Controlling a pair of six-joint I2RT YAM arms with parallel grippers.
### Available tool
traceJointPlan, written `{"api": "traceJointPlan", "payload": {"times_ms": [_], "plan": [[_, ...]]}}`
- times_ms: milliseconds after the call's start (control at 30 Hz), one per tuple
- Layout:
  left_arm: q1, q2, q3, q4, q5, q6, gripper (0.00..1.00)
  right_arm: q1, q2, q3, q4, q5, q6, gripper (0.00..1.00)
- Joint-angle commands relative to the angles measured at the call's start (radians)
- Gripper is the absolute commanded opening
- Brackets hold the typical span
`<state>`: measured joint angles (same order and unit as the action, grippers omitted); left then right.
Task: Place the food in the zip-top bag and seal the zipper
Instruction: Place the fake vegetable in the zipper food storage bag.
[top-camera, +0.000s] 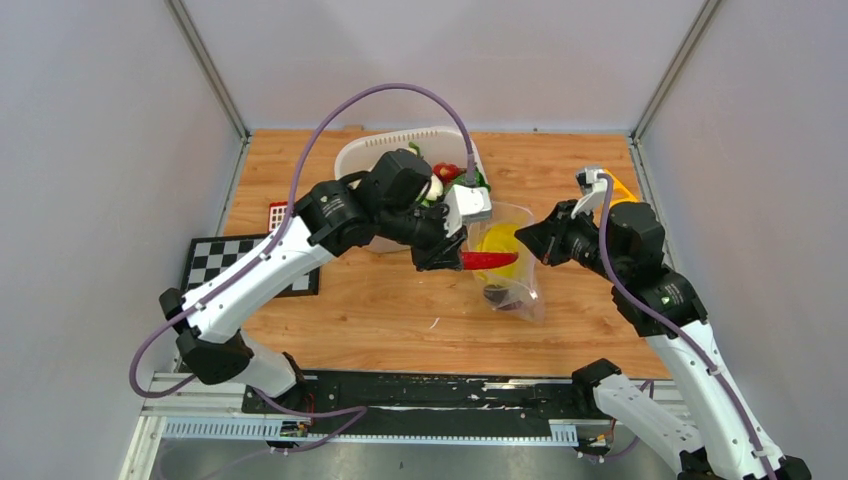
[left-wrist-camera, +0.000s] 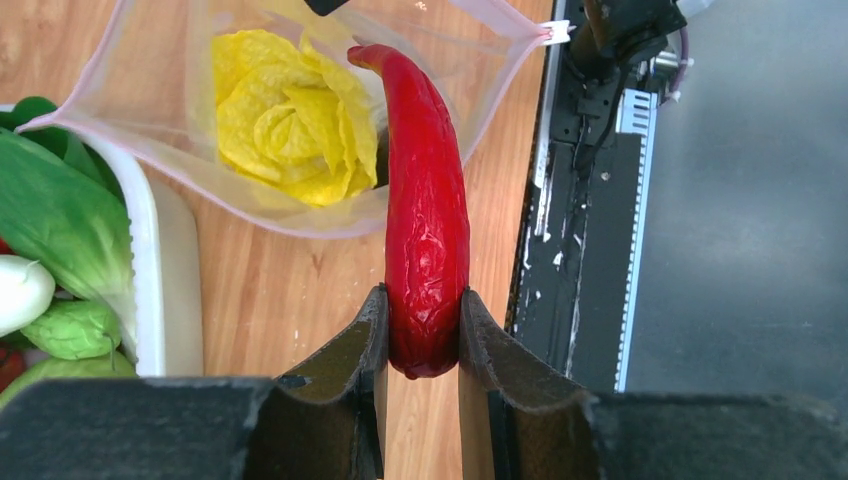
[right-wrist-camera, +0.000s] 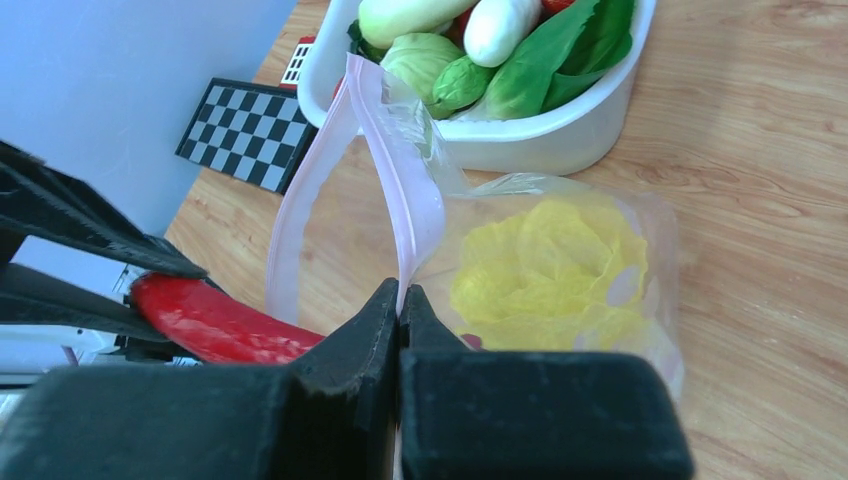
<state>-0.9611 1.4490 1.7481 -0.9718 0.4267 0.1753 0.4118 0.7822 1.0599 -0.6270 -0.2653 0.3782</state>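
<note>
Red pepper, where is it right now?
The red pepper is mid-table in the top view, held by the left gripper, its tip at the mouth of the zip-top bag, near the yellow cabbage.

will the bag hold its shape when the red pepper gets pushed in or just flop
Probably flops: the zip-top bag rim curls and sags where only the right gripper pinches it. Thin film, so the red pepper would likely shove it aside; the yellow cabbage inside may weigh it down slightly.
</note>
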Motion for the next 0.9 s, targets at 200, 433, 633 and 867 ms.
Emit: {"api": "traceJointPlan", "payload": {"times_ms": [200, 433, 633, 867], "plan": [[-0.066, 0.221, 0.262, -0.275, -0.025, 0.229, 0.25, 0.002, -0.03, -0.014, 0.097, -0.1, -0.045, 0.0], [-0.071, 0.282, 0.337, -0.289, -0.033, 0.251, 0.29, 0.002, -0.046, -0.024, 0.104, -0.105, -0.044, 0.0], [-0.084, 0.283, 0.31, -0.23, 0.02, 0.251, 0.4, 0.002, -0.045, -0.036, 0.113, -0.085, -0.022, 0.0], [-0.089, 0.279, 0.233, -0.11, -0.033, 0.192, 0.61, 0.002, -0.059, -0.06, 0.142, -0.051, 0.023, 0.0]]}}
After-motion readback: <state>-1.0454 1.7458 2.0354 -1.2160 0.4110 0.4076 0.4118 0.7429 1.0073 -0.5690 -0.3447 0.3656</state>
